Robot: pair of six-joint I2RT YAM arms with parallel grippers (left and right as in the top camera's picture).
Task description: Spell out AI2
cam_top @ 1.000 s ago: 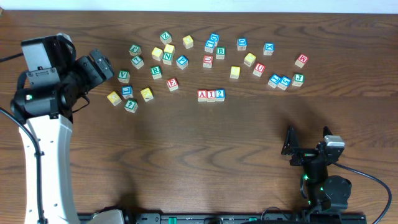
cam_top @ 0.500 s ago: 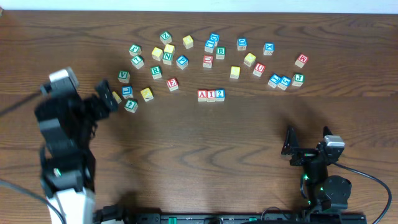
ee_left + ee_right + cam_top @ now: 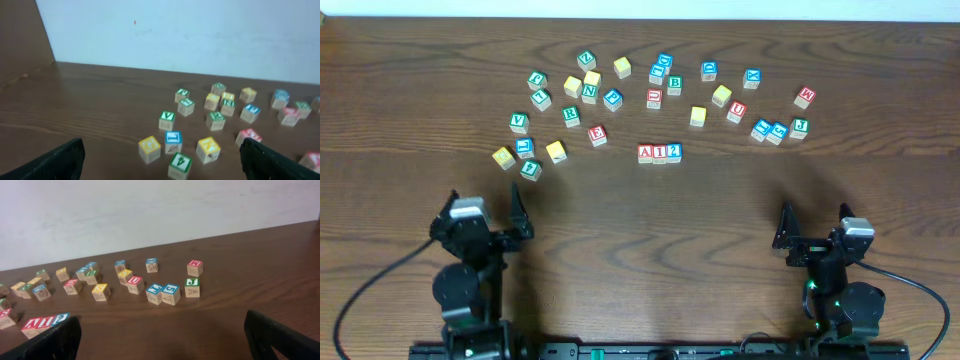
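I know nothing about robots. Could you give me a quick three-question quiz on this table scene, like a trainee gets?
1. True or false: the A cube, I cube and 2 cube stand side by side in one row.
2. The left gripper is: a) gripping a cube, b) open and empty, c) shut.
3. Fill in: the 2 cube's numeral is ____.
Key: 1 true; 2 b; 3 white.
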